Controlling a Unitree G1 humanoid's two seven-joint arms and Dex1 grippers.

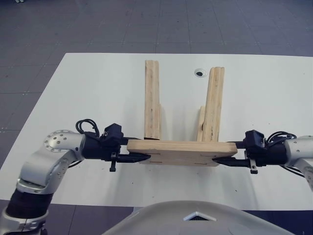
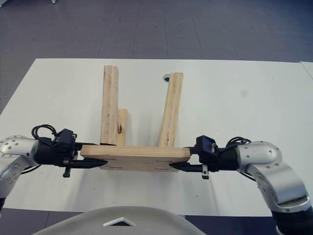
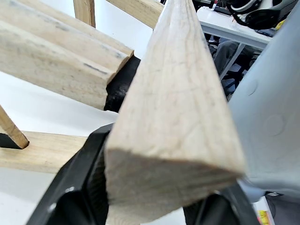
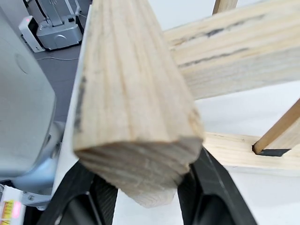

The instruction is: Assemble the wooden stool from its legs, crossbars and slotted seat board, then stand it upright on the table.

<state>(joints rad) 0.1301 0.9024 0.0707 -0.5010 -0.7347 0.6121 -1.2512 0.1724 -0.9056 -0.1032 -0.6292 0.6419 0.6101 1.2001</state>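
Across lower centre, pale slotted wooden seat board (image 1: 181, 148) lying left-right; left hand (image 1: 138, 158) and right hand (image 1: 222, 160) pinching opposite ends, pale wooden legs (image 1: 152, 98) pointing toward upper frame.

white table (image 1: 73, 98) | wooden stool (image 1: 181, 147) on its side, legs pointing away | round grommet (image 1: 200, 73) beyond
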